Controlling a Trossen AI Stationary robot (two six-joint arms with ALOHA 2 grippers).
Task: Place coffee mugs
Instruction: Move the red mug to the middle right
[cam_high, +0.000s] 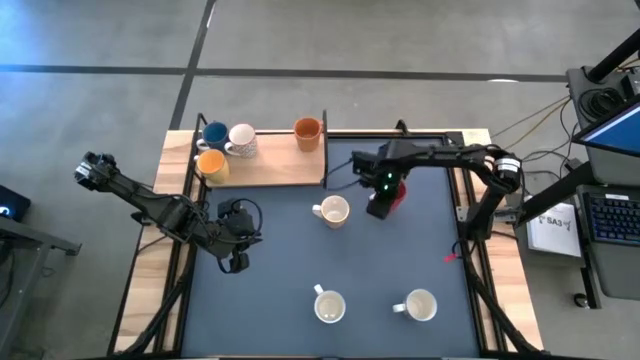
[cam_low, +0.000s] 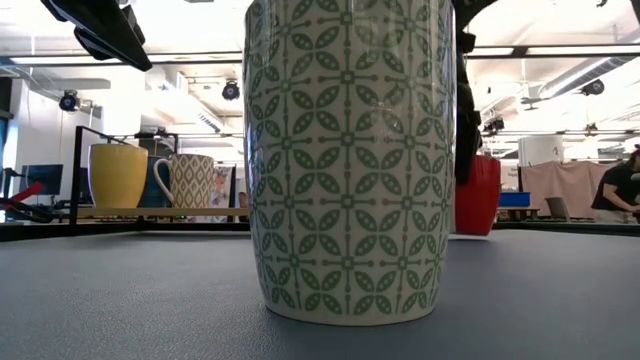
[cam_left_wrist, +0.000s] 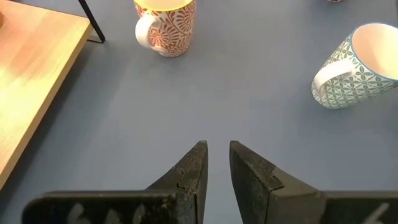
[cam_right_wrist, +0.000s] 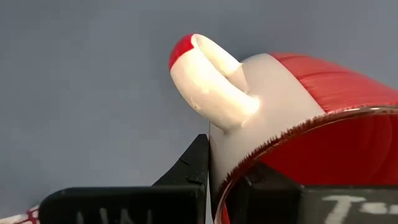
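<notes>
My right gripper (cam_high: 385, 200) stands over the mat's far middle, shut on a red mug (cam_right_wrist: 323, 87) with a white handle; in the low view the red mug (cam_low: 478, 195) stands upright. Three white patterned mugs sit on the mat (cam_high: 331, 211) (cam_high: 329, 305) (cam_high: 419, 305). A blue mug (cam_high: 214, 135), a patterned white mug (cam_high: 241, 140) and two orange mugs (cam_high: 211, 165) (cam_high: 307, 132) stand on the wooden shelf. My left gripper (cam_high: 236, 258) hangs slightly open over the mat's left side, touching nothing. My right gripper pinches the red mug's wall at the rim, right beside the handle (cam_right_wrist: 214, 87). One finger (cam_right_wrist: 189, 168) is outside the wall and the other is inside the mug. The fingers come from above, pointing down. Whether the mug's base is on the mat I cannot tell.
The wooden shelf (cam_high: 270, 170) with a black frame post (cam_high: 325, 145) fills the table's far left corner. A green-patterned mug (cam_low: 350, 160) fills the middle of the low view. Bare mat lies between the mugs (cam_left_wrist: 205, 93). A person (cam_low: 618, 190) sits in the room behind.
</notes>
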